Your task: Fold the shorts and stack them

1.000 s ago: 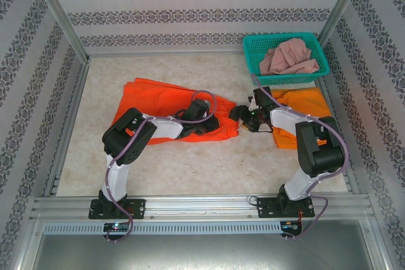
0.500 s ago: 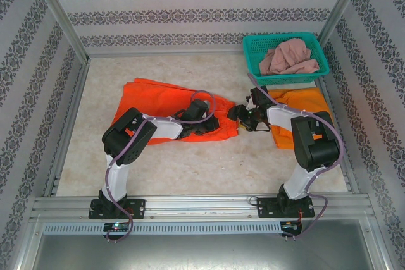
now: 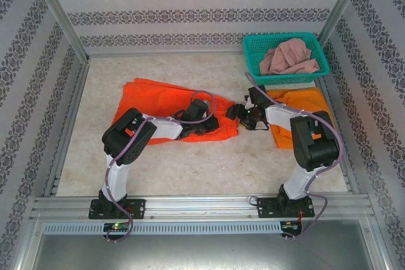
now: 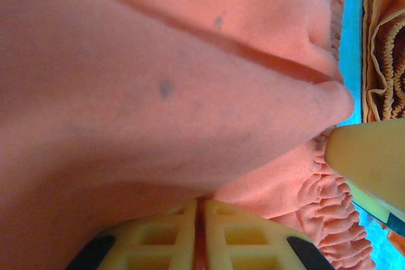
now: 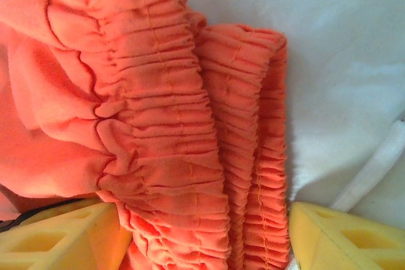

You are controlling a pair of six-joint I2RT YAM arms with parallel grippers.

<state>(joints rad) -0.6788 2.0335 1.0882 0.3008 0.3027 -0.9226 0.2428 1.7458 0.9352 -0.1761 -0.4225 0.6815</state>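
The red-orange shorts (image 3: 161,105) lie spread over the middle-left of the table. My left gripper (image 3: 212,124) rests on their right part and is shut, with a thin fold of the red-orange fabric (image 4: 190,93) pinched between its jaws (image 4: 201,213). My right gripper (image 3: 235,113) is at the shorts' right end, open, its fingers astride the gathered waistband (image 5: 190,143). A white drawstring (image 5: 378,164) lies beside it. The yellow-orange shorts (image 3: 305,102) lie flat under my right arm. The dusty pink shorts (image 3: 290,56) sit bunched in the basket.
A teal mesh basket (image 3: 316,43) stands at the back right against the wall. Aluminium frame rails border the table on all sides. Bare tabletop stretches along the front (image 3: 209,165) and at the back left.
My right gripper has slid a little left and away, onto the waistband end of the red-orange shorts. My left gripper has kept its place and its pinch.
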